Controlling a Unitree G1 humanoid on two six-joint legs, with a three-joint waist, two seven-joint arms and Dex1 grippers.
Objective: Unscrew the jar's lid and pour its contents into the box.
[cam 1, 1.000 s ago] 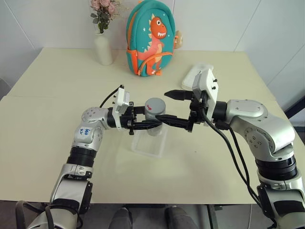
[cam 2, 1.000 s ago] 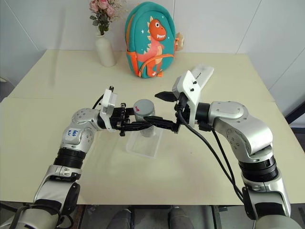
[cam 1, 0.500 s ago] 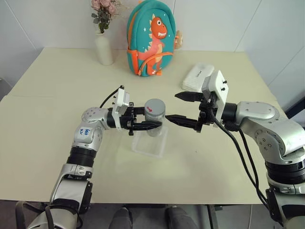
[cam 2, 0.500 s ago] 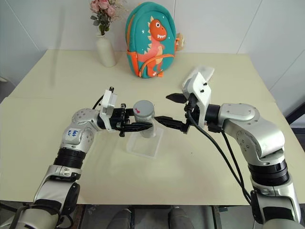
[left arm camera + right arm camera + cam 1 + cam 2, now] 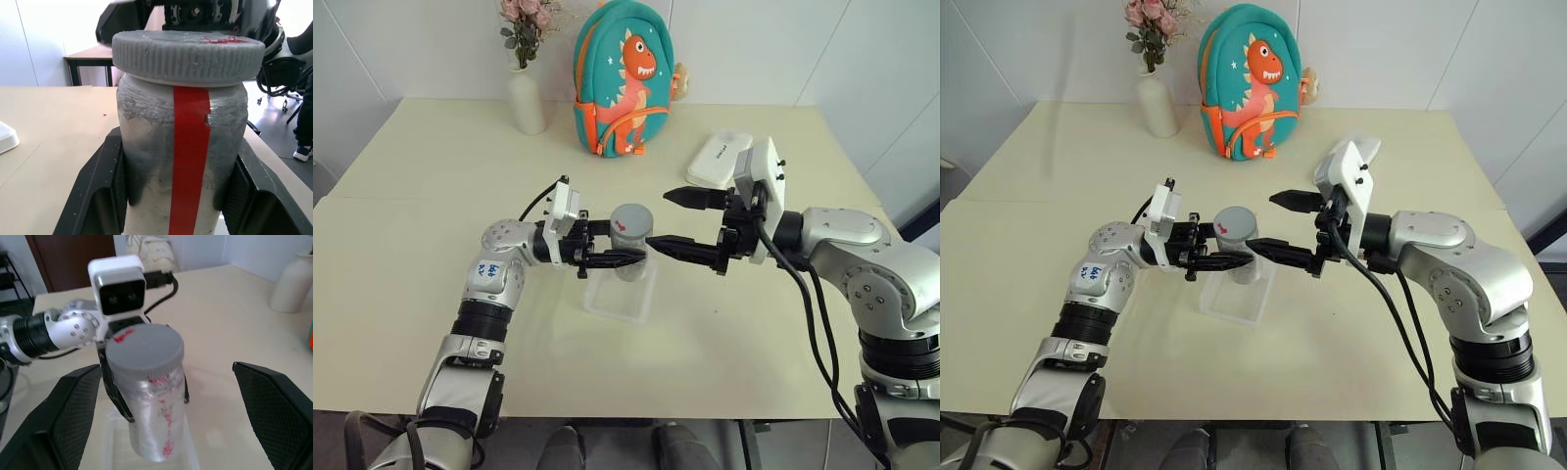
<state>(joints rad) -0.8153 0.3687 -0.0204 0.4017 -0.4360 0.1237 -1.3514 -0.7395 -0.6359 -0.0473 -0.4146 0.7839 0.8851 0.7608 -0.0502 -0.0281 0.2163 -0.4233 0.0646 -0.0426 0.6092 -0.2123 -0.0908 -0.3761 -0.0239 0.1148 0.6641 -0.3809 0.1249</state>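
The jar [image 5: 631, 251], a small cloudy cylinder with a strip of red tape, hangs upright just above the box [image 5: 607, 305]. My left gripper [image 5: 625, 245] is shut on the jar's body below the lid [image 5: 631, 217], a round grey ribbed cap that sits on the jar. In the left wrist view the black fingers [image 5: 98, 186] press the jar [image 5: 181, 161] from both sides. My right gripper [image 5: 658, 217] stands open just right of the lid, level with it, one finger behind and one in front, touching nothing. The cloudy wall hides the contents.
At the back of the table stand a white vase with pink flowers [image 5: 525, 98] and a teal dinosaur backpack [image 5: 622, 78]. A flat white oblong case [image 5: 720, 157] lies at the back right, behind my right hand.
My right gripper drew back to the right from the lid, then came part of the way back, staying open. The left gripper and the jar held still.
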